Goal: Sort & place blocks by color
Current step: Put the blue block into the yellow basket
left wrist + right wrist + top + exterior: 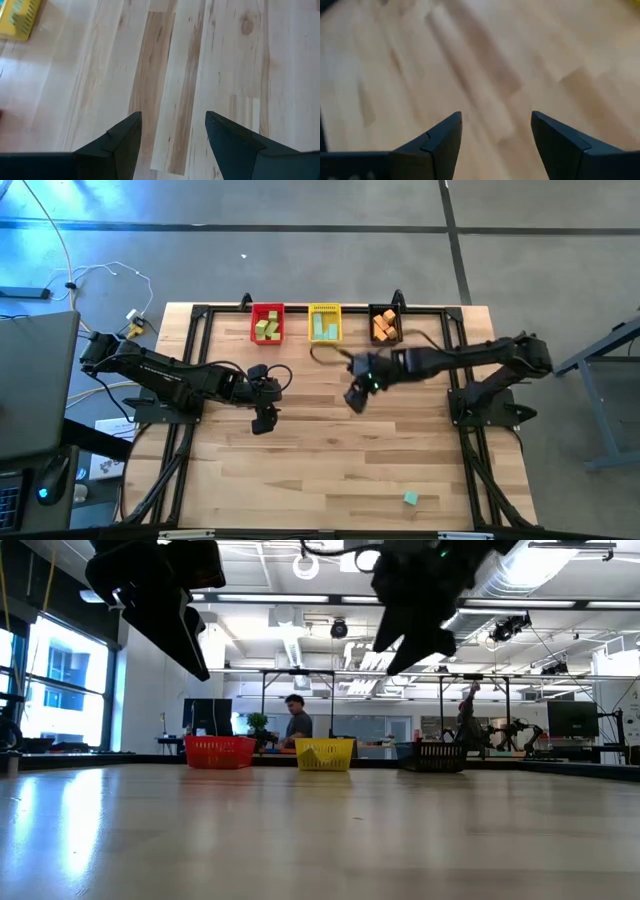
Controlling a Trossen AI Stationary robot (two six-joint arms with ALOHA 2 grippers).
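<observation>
A teal block (410,498) is left alone near the table's (320,470) front edge, well apart from both grippers. The right gripper (356,397), open and empty, is judged nearer; the left gripper (264,418) is also held open.

Three bins stand in a row along the table's (300,470) far edge: the left bin (267,324), middle bin (324,323) and right bin (385,326), each with blocks in it. One block (410,498) lies alone near the front right corner. Both grippers hang over the table's middle, left gripper (263,420) beside right gripper (356,398).
</observation>
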